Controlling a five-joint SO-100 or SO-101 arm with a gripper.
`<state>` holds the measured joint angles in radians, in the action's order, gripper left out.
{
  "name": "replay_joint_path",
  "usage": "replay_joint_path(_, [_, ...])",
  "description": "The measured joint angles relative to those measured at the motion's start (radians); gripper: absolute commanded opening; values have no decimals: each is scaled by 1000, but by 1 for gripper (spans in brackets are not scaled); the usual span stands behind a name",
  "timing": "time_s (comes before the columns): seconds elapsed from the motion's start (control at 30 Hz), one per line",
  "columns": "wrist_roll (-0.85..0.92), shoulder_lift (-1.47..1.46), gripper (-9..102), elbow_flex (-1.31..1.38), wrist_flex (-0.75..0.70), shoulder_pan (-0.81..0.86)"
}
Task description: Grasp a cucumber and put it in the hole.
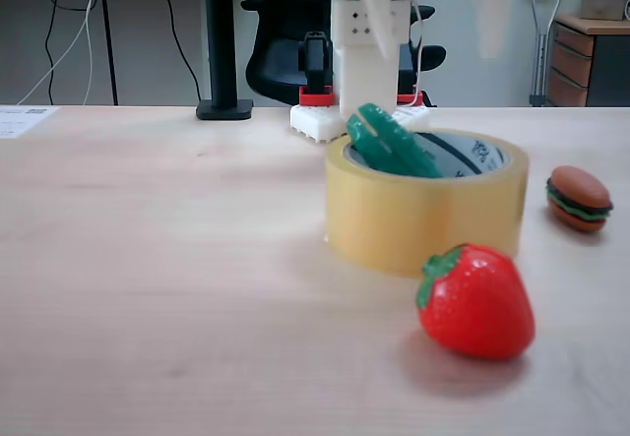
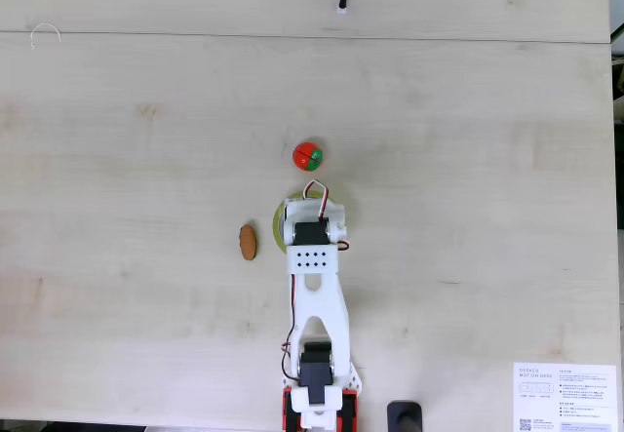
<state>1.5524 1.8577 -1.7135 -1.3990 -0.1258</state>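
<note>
We count one tape roll, one strawberry, one burger on the bench. White gripper is above the hole; we cannot tell how far its jaws are parted.

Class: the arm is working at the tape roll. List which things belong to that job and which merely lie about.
In the job: tape roll; its hole; end effector, above the tape roll.
Lying about: strawberry; toy burger; paper sheet.

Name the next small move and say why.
Probably open the jaws and release. The white gripper is already above the hole of the tape roll. I cannot tell how far the jaws are parted.
</note>
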Motion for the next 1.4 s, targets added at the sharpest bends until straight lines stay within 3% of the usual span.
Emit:
replay_joint_path(0.37, [0, 43, 32, -66, 0, 0])
replay_joint_path(0.9, [0, 518, 30, -403, 0, 112])
replay_joint_path(1.4, [0, 888, 20, -723, 0, 147])
